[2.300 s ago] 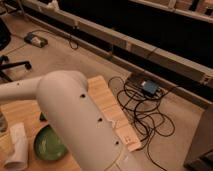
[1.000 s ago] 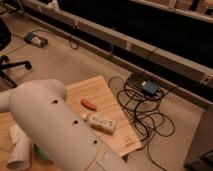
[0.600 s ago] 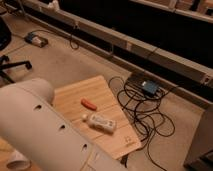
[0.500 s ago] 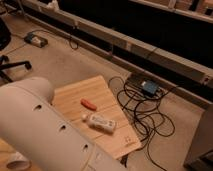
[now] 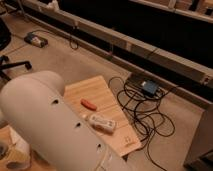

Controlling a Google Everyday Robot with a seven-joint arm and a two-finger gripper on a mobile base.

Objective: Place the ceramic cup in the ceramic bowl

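My arm (image 5: 55,125) hides the claw, so I cannot tell its state; the ceramic cup (image 5: 17,155) stands near-left on the desk (image 5: 107,100), bowl unseen: I judge reaching continues.

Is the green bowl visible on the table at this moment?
No, the robot arm covers the left of the table; only an orange object and a white packet show, and the gripper is out of view.

Arm (image 5: 50,125) bulks across left half of wooden table (image 5: 102,95), blocking that side. Gripper out of view. Right part open except orange object (image 5: 88,104) and white bottle-like object (image 5: 103,121). Tangled cables (image 5: 142,112) on floor beyond edge.
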